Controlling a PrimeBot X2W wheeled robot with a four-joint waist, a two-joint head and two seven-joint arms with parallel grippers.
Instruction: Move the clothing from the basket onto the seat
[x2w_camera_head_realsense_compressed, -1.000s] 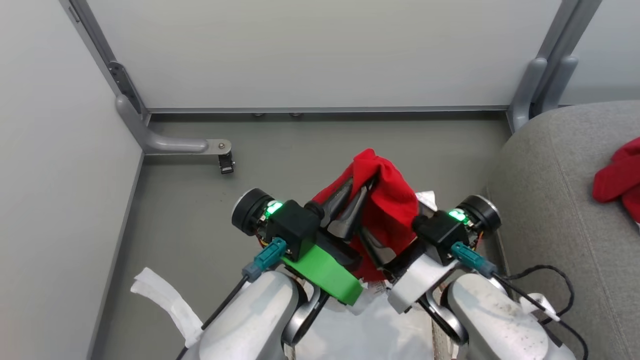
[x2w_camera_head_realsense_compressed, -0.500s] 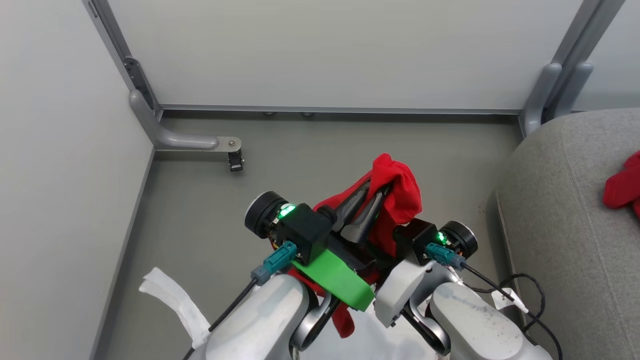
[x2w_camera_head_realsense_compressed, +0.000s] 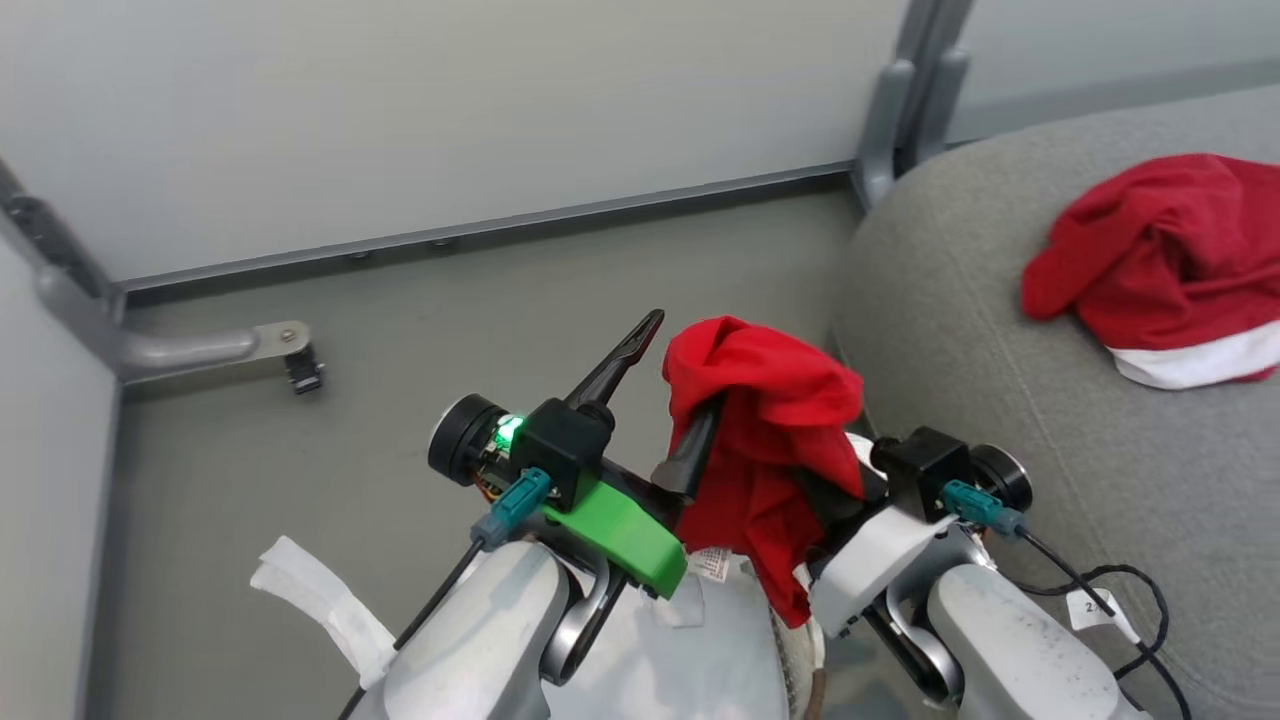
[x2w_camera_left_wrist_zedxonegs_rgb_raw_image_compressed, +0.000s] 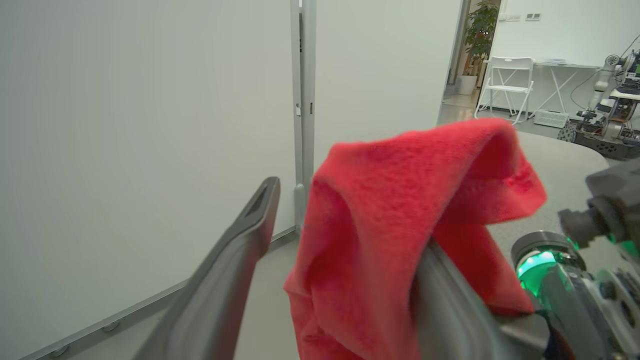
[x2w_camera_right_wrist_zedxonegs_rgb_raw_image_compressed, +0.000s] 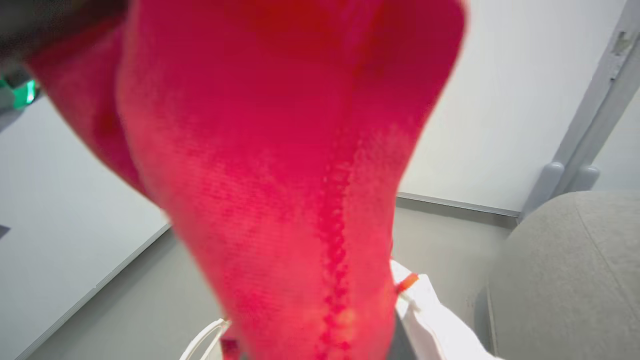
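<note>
The clothing (x2w_camera_head_realsense_compressed: 765, 430) is soft red cloth with a fine, fuzzy knit nap and a stitched seam; a second red garment (x2w_camera_head_realsense_compressed: 1150, 240) of the same cloth carries a smooth white band; the seat (x2w_camera_head_realsense_compressed: 960, 330) is grey woven upholstery, matt and slightly grainy; the left gripper (x2w_camera_head_realsense_compressed: 685, 360) has fingers (x2w_camera_left_wrist_zedxonegs_rgb_raw_image_compressed: 225, 280) of dark matt plastic beside a shiny green plastic bracket (x2w_camera_head_realsense_compressed: 620, 530); the floor (x2w_camera_head_realsense_compressed: 400, 330) is smooth, matt grey; the wall panels (x2w_camera_head_realsense_compressed: 450, 120) are smooth matt white, framed by grey painted metal posts (x2w_camera_head_realsense_compressed: 885, 110).
</note>
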